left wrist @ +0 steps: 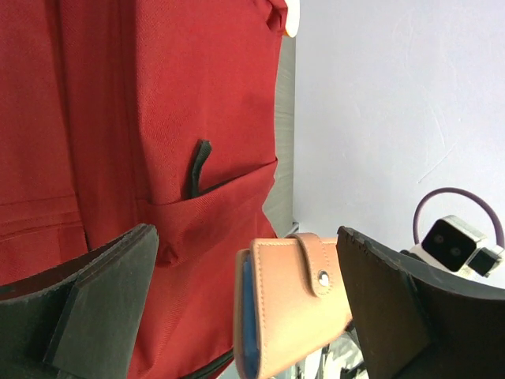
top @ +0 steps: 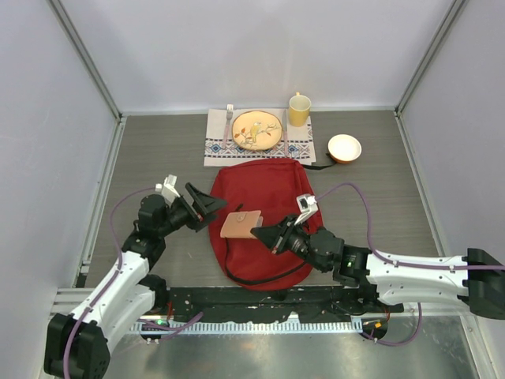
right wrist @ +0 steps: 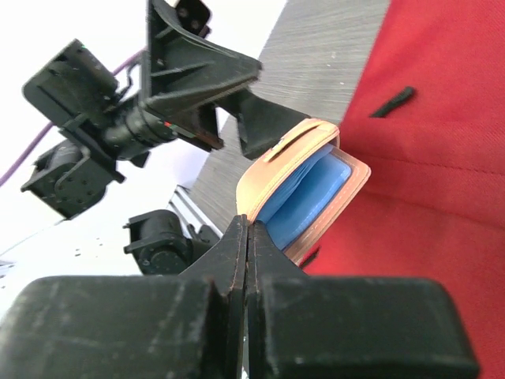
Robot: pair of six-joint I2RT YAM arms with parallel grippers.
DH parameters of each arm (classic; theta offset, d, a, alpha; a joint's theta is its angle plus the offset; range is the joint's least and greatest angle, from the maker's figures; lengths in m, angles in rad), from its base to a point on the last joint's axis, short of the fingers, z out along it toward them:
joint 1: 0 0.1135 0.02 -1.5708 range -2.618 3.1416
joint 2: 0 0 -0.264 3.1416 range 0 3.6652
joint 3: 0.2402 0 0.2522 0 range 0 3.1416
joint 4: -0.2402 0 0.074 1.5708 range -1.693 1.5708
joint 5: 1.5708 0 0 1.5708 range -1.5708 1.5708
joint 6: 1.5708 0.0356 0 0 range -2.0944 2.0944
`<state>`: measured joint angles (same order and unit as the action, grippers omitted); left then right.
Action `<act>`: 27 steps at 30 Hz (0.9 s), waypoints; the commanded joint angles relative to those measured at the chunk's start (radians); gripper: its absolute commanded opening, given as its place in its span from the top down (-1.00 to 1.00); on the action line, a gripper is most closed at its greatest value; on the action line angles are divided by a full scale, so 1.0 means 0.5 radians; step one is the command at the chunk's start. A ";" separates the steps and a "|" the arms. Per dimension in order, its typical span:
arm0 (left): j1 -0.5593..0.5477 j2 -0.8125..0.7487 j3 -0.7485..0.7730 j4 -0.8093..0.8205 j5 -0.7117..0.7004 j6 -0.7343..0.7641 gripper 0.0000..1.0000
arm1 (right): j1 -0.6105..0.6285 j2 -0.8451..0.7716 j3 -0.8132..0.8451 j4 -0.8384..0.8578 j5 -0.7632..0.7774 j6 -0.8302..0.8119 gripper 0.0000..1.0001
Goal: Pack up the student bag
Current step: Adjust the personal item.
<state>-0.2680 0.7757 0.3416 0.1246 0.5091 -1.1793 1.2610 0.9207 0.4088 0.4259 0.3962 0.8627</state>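
— Where did the student bag lie?

— Flat on the counter, front pocket up, its long axis running straight away from the arms.

— And the fingers?

— The left arm's fingers were spread wide at the bag's left edge. The right arm's fingers, over the bag's middle, were clenched on a tan wallet.

— Where was the wallet?

— Held above the bag's left side, just beyond the left fingers' tips. I'd judge the left arm was nearer to take it.

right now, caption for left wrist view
Open left gripper frames a tan wallet in front of the red bag.
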 commanded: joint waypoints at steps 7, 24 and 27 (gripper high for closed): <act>-0.013 0.176 -0.002 0.435 0.295 -0.191 -0.99 | -0.003 0.042 0.219 0.317 -0.084 -0.176 0.99; -0.019 0.185 -0.088 0.954 0.464 -0.504 -0.99 | -0.092 0.085 0.229 0.388 -0.123 -0.253 0.98; -0.032 0.194 -0.079 0.972 0.516 -0.513 -0.99 | -0.126 0.098 0.229 0.412 -0.154 -0.256 0.98</act>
<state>-0.2752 0.8852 0.3019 0.5320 0.7090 -1.4132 1.2171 0.9745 0.4789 0.5320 0.3336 0.7612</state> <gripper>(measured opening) 0.994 0.029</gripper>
